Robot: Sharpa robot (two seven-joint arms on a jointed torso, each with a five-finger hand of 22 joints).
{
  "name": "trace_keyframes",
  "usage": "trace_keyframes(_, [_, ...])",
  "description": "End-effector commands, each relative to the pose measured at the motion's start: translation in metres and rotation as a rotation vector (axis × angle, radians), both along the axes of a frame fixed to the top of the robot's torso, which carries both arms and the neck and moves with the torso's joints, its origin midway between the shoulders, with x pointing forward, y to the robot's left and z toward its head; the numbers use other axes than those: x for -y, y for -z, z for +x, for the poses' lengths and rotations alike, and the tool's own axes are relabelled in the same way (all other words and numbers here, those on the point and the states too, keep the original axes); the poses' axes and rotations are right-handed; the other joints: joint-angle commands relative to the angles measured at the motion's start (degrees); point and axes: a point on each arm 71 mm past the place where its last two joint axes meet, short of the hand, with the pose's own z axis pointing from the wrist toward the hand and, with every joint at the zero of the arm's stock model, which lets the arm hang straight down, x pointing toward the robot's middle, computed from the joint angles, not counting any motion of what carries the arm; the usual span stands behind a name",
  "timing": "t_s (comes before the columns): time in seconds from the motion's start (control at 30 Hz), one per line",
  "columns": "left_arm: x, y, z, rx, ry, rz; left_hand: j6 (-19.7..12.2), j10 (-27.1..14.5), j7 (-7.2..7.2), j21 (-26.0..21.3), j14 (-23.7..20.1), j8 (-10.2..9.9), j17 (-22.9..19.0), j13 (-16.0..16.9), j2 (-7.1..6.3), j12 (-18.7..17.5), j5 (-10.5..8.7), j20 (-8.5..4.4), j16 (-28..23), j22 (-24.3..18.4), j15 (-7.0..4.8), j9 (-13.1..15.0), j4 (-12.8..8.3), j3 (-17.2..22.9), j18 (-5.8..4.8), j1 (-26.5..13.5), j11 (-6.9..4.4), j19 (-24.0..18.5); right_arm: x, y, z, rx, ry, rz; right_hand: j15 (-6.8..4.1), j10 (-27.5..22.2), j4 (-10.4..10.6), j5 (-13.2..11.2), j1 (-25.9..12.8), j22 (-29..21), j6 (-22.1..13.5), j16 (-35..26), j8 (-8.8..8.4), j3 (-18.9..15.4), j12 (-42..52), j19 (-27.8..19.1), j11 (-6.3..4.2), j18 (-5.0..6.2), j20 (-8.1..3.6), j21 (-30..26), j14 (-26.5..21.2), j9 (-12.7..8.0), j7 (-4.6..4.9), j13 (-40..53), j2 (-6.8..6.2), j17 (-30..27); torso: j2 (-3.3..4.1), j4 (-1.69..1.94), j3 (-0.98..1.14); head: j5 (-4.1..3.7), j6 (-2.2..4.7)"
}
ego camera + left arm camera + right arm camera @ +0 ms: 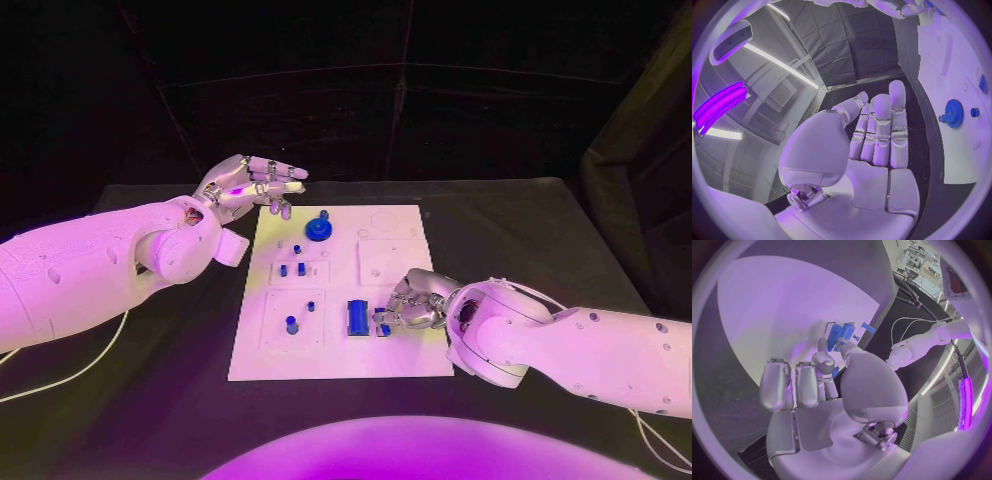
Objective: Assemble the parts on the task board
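Near the frame's centre, the right hand (411, 303) hovers over the task board (340, 360), fingers curled beside the long blue part (356, 317) just to its left, its long axis running up-frame; any pinch is unclear. The left hand (250, 185) hovers spread, empty, farther off at upper left

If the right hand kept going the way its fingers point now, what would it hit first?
Probably the blue block on the task board: the right hand points toward it, fingertips close to it. Whether they touch it is unclear.

White task board (389, 360) lying flat mid-table, small blue parts on it.
Blue gear (317, 230) near the far edge; short pegs (291, 269) mid-board; long blue block (356, 317) toward the near edge.
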Motion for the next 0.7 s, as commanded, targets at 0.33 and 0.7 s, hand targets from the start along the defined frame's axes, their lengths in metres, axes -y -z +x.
trace_keyframes(0.33, [0.0010,-0.0012,-0.0004,-0.002,0.012,-0.010,-0.51,-0.42,0.14,-0.23,-0.26,-0.04,-0.10,0.06,-0.07,0.12,0.27,0.29,0.34,-0.10,0.08,-0.06,0.02,-0.44,0.68,-0.65,-0.05,0.04,-0.0017,0.0013,0.0005,0.018,-0.030,-0.049,-0.53,0.65,0.84,-0.24,-1.64,0.08,0.76,0.11,0.08,-0.07,0.64,0.42,-0.10,-0.77,-0.27,0.41,2.78,0.28,0.00,0.49,-0.45,0.01,0.06,0.02,0.02,-0.05,0.08])
trace_keyframes(0.7, [0.0006,-0.0011,-0.0004,-0.003,0.011,-0.008,-0.51,-0.42,0.14,-0.23,-0.26,-0.04,-0.10,0.06,-0.07,0.12,0.27,0.29,0.34,-0.10,0.08,-0.06,0.02,-0.44,0.68,-0.65,-0.05,0.04,-0.0014,0.0013,0.0021,0.039,-0.033,-0.076,-0.43,0.72,2.41,-1.57,-4.69,-0.03,0.99,-0.03,0.01,-2.39,0.49,0.36,0.06,-0.76,-0.22,0.32,2.71,0.66,0.16,0.74,-2.04,-0.12,0.05,0.00,0.03,-0.12,-0.07])
